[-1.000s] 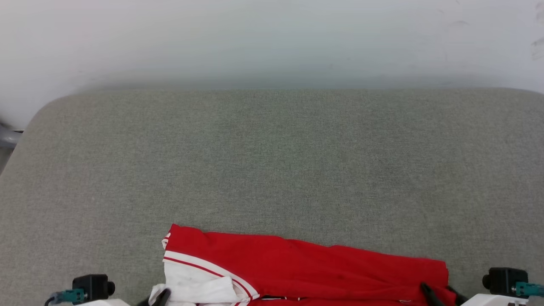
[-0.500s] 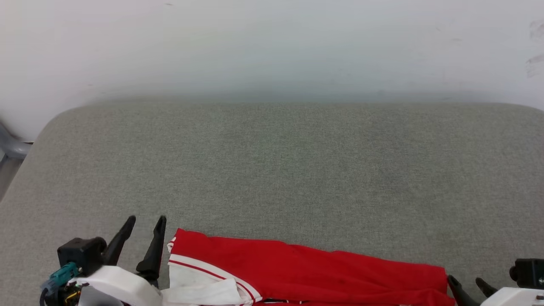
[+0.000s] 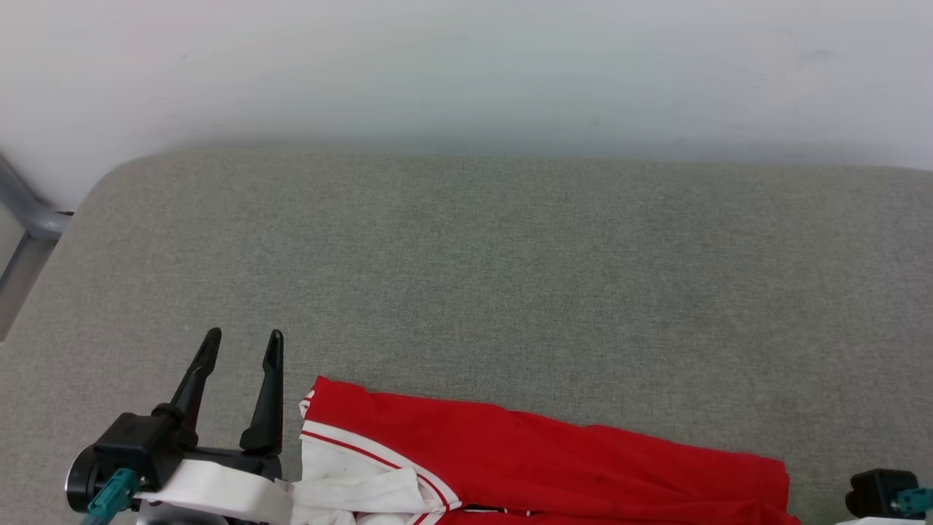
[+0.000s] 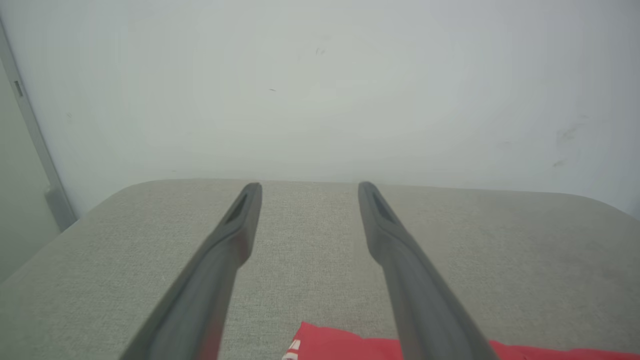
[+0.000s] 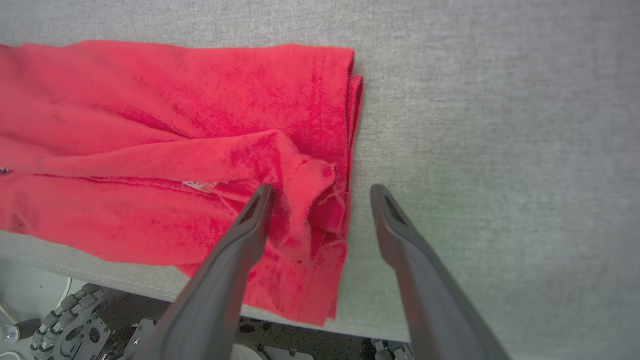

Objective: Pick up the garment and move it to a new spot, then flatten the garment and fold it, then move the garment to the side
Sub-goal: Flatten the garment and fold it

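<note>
The folded red jersey (image 3: 554, 459) lies along the tabletop's (image 3: 510, 255) near edge, its right end overhanging. The left end effector (image 3: 243, 335) gapes wide and empty beside the white sleeve (image 3: 342, 481). The right end effector (image 5: 321, 190), equally wide, is over that overhanging end.

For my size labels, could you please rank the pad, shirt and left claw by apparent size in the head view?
Largest: pad.
Next: shirt, cut off by the bottom edge.
Smallest: left claw, though nearer the camera.
</note>
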Robot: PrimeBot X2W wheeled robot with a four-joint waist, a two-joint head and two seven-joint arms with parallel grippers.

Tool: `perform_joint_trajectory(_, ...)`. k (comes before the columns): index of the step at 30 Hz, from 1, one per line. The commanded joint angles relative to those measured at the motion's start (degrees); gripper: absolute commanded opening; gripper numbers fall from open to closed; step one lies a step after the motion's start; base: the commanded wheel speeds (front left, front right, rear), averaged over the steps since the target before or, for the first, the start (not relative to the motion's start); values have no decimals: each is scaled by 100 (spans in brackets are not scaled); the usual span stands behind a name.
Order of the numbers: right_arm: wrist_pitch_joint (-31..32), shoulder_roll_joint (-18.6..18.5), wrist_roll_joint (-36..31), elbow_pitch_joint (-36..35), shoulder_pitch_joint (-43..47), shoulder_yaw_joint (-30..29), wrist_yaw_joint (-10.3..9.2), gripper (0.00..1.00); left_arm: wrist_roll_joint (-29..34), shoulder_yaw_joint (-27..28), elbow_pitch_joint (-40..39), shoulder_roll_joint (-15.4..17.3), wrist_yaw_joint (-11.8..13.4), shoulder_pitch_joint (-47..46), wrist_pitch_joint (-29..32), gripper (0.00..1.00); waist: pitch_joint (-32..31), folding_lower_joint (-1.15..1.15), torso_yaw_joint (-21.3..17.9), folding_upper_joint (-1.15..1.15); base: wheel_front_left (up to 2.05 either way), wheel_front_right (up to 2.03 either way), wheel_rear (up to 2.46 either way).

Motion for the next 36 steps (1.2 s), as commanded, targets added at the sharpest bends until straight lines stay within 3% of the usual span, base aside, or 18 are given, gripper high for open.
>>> perform_joint_trajectory(1,-31,22,33,97,-35,47,-5,100,85,40,3,-65,-65,80,-20,100,68,0,36,-1,0,0,0)
perform_joint_trajectory(11,-45,119,280,842,-302,488,2,100,394,224,205,-332,-374,0,-19,100,305,0,112,-1,0,0,0)
perform_joint_trajectory(12,-33,111,299,913,-325,533,5,85,401,222,241,-352,-408,-3,-19,100,317,0,113,-1,0,0,0)
perform_joint_trajectory(13,-45,115,312,952,-353,576,5,36,430,233,264,-373,-424,-18,-19,100,324,0,114,-1,0,0,0)
perform_joint_trajectory(14,-45,133,342,975,-378,614,5,0,450,249,283,-387,-450,-34,-19,100,327,0,115,-1,0,0,0)
perform_joint_trajectory(25,-15,-213,452,675,-475,544,-5,0,598,384,549,-496,-548,147,-20,100,91,0,28,-1,0,0,0)
perform_joint_trajectory(36,431,-699,440,452,-649,-262,-7,0,670,367,649,-468,-452,298,-19,100,-152,0,-109,-1,0,0,0)
